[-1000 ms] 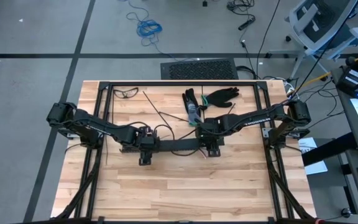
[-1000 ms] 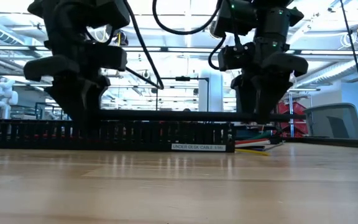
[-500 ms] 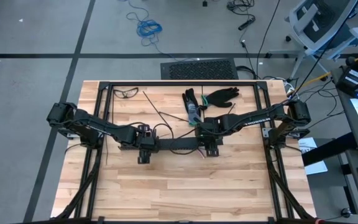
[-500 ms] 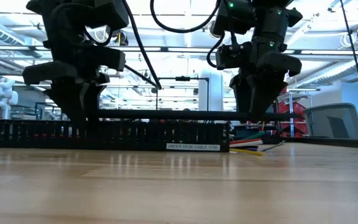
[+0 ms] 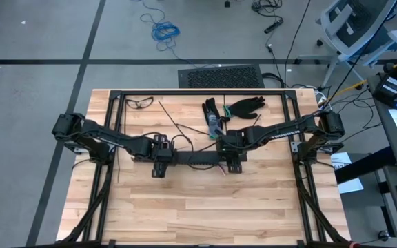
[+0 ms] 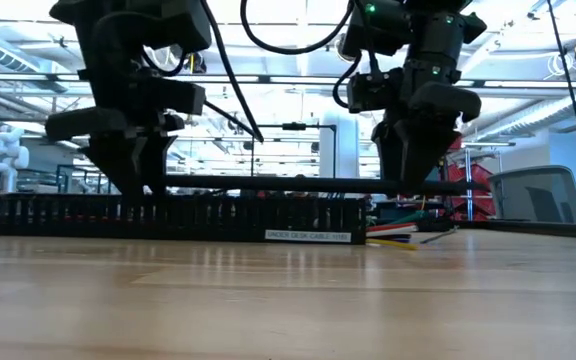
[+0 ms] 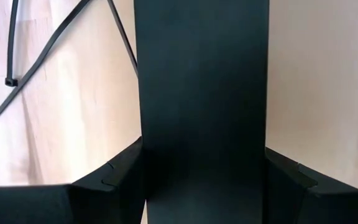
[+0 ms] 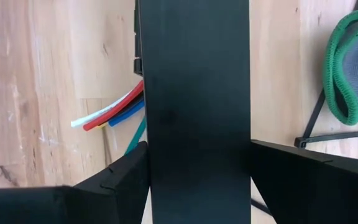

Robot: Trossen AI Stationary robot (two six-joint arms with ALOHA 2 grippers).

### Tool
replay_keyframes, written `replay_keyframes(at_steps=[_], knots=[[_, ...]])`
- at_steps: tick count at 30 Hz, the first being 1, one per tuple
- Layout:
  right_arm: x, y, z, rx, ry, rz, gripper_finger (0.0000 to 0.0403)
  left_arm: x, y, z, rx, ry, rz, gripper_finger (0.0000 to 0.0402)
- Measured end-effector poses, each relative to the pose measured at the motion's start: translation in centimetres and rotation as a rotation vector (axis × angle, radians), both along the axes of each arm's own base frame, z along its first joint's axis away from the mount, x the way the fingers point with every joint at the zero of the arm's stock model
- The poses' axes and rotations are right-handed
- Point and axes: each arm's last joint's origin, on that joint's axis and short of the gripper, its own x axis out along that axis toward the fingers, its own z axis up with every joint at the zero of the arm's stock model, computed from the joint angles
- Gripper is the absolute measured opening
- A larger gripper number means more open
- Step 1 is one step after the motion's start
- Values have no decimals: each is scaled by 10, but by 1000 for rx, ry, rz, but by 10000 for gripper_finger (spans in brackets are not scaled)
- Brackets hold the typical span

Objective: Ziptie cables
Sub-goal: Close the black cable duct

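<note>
you've got both claws clamped on the long black slotted rail [image 5: 197,160], left gripper [image 5: 158,165] near one end, right gripper [image 5: 234,162] near the other, fingers [image 7: 114,180] flush vs the rail's sides in both wrist views. neither has a cable or tie yet.

the cables [image 8: 110,115] poke out from under the rail by the right gripper: white, red, blue, green ends on the wood. expect them light, floppy, prone to splay; i'd pinch the bundle mid-length where strands run together, not at loose tips.

the zipties [image 7: 11,50] lie on the table [image 5: 205,213] just beside the left end; thin, springy, slick, so grab near the head.

the rail is the only container-like thing; whether the wires sit inside its channel or just beneath, can't tell. gloves [image 5: 236,107] lie at the far edge.
</note>
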Motion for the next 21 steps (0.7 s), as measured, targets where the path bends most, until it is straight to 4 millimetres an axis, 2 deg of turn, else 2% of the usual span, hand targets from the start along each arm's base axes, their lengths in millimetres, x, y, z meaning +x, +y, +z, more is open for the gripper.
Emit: replay_keyframes(at_steps=[7, 21], knots=[[1, 0, 0, 5, -12, -17, 239, 0, 6, 1, 28, 19, -12, 228], [0, 0, 0, 11, 3, -1, 240, 8, 7, 31, 67, 46, -54, 228]])
